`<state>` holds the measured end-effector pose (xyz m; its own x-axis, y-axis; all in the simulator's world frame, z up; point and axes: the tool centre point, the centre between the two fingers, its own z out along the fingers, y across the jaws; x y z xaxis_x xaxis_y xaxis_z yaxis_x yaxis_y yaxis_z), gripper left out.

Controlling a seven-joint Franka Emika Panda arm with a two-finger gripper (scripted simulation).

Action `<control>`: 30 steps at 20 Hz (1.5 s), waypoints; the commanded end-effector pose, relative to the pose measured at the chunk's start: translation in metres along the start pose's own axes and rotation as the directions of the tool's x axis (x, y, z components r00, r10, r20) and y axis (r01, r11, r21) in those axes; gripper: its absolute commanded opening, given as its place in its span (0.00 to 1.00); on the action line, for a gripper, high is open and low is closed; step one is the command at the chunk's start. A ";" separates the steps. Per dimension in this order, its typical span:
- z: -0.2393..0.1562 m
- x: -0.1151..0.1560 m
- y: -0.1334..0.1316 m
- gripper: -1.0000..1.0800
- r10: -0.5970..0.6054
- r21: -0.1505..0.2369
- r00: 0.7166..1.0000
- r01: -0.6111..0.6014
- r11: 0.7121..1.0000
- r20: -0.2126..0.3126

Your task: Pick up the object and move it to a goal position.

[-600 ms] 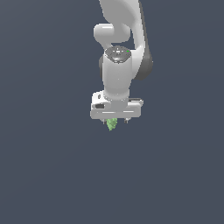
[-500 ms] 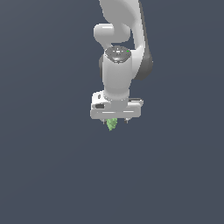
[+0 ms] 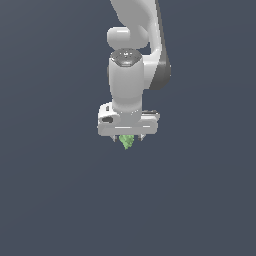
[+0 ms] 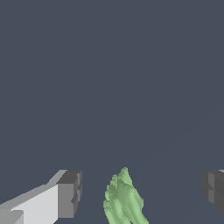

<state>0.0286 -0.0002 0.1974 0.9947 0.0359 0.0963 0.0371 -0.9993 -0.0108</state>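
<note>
The object (image 3: 127,142) is a small light-green lumpy piece, showing just under the white hand in the exterior view. In the wrist view the object (image 4: 124,199) lies between my two dark fingertips. My gripper (image 3: 128,136) is open. One fingertip (image 4: 70,192) and the other (image 4: 212,190) stand wide apart on either side of the object, with a clear gap to each. The hand hides the object's upper part in the exterior view.
A plain dark grey-blue surface fills both views, with no other objects or edges visible. The white arm (image 3: 132,75) rises from the hand toward the top of the exterior view.
The hand and wrist have shifted slightly toward the exterior view's left. The green object stays in nearly the same place under the hand.
</note>
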 end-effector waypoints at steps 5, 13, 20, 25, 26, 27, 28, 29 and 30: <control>0.003 -0.003 0.000 0.96 -0.016 0.000 1.000 0.016 1.000 0.003; 0.019 -0.025 0.001 0.96 -0.110 0.000 0.994 0.110 0.994 0.023; 0.043 -0.063 0.003 0.96 -0.263 0.007 0.963 0.263 0.965 0.054; 0.058 -0.089 0.003 0.96 -0.363 0.019 0.929 0.363 0.932 0.074; 0.061 -0.094 0.003 0.96 -0.379 0.021 0.922 0.378 0.925 0.077; 0.063 -0.098 0.003 0.96 -0.393 0.023 0.916 0.392 0.919 0.079; 0.065 -0.101 0.003 0.96 -0.406 0.025 0.910 0.405 0.914 0.081; 0.066 -0.104 0.003 0.96 -0.417 0.027 0.905 0.416 0.909 0.083; 0.068 -0.107 0.002 0.96 -0.427 0.029 0.900 0.426 0.904 0.085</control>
<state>-0.0667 -0.0055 0.1227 0.8971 0.4417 0.0099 0.4417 -0.8972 0.0036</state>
